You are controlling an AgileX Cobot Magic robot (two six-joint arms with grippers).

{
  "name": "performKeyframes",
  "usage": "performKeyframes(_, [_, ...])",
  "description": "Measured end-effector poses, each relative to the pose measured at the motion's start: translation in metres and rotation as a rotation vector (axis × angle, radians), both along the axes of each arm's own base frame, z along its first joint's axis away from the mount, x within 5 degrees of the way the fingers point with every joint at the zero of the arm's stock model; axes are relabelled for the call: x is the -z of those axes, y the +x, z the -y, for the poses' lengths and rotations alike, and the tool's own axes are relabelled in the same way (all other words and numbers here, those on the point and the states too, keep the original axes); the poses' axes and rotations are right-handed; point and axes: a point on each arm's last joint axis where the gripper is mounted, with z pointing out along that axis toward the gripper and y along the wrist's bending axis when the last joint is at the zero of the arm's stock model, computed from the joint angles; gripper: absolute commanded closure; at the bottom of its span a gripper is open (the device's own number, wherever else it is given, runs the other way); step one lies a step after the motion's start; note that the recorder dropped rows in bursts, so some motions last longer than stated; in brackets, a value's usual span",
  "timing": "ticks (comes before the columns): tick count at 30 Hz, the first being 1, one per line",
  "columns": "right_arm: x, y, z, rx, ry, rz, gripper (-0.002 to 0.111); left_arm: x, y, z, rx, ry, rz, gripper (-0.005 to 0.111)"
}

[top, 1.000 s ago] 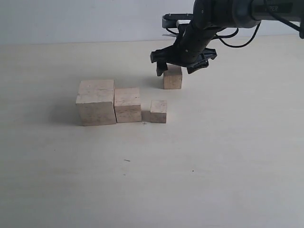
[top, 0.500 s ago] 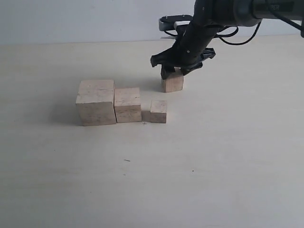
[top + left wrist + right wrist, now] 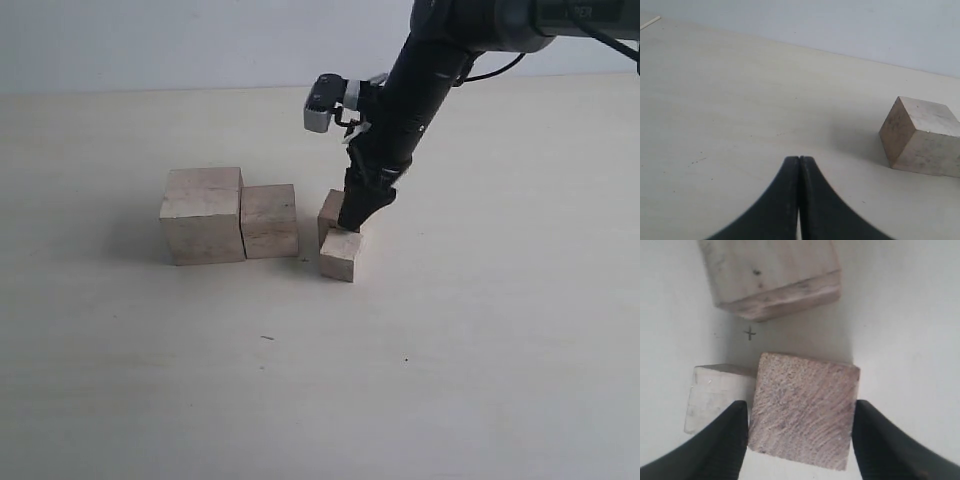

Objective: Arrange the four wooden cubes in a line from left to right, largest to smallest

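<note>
Right jaws pinch third cube (image 3: 802,410) just right of second cube (image 3: 270,220), likely to fill its size slot, smallest cube (image 3: 340,256) crowding right-front of second cube; left jaws pressed together, idle.

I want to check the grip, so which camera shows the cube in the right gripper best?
The right wrist view: the held cube sits large between both fingers, both contact sides visible. The exterior view shows only part of it behind the right gripper. The left wrist view shows only a different cube.
</note>
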Motion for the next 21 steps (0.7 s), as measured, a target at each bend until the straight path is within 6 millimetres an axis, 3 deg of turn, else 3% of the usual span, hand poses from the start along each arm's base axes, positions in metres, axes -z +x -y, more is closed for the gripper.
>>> performKeyframes(21, [-0.002,0.0048,-0.0076,-0.288,0.14,0.181,0.108,0.0,0.0,0.0,0.0,0.0,0.0,0.107])
